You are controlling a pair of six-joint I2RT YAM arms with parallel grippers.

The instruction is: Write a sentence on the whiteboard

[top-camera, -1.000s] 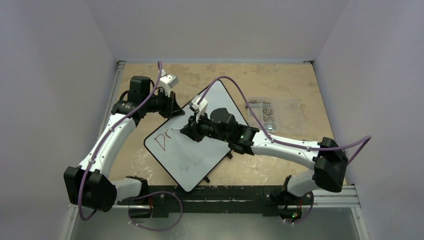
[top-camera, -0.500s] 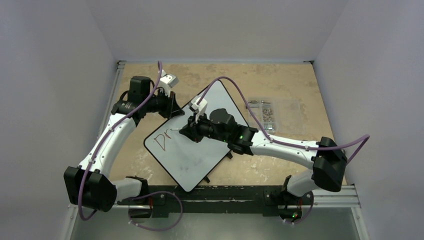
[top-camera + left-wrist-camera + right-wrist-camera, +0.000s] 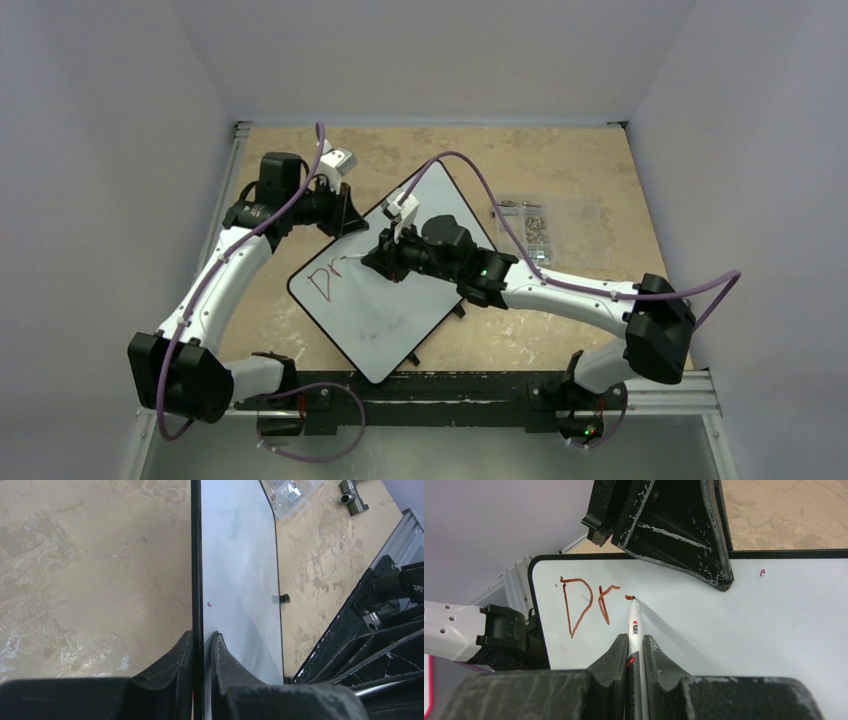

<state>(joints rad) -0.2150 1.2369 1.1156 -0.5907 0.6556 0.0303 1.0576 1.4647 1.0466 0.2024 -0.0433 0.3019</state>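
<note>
Whiteboard (image 3: 380, 320) rests on table (image 3: 560, 170). Its thin black rim runs straight between my left gripper (image 3: 202, 636) jaws, which are clamped on that edge. Right gripper (image 3: 635, 640) clenched on marker (image 3: 633, 622); tip ahead of jaws, touching board just past red "Dr" (image 3: 584, 605). I judge board light, stiff, slick-faced, likely to skate on small feet (image 3: 284, 598) under pen pressure. Rim best hold, not face.

Both arms have white links (image 3: 225, 270), black joints (image 3: 660, 340), looping purple cables (image 3: 453, 155) and scuffed black jaws.
</note>
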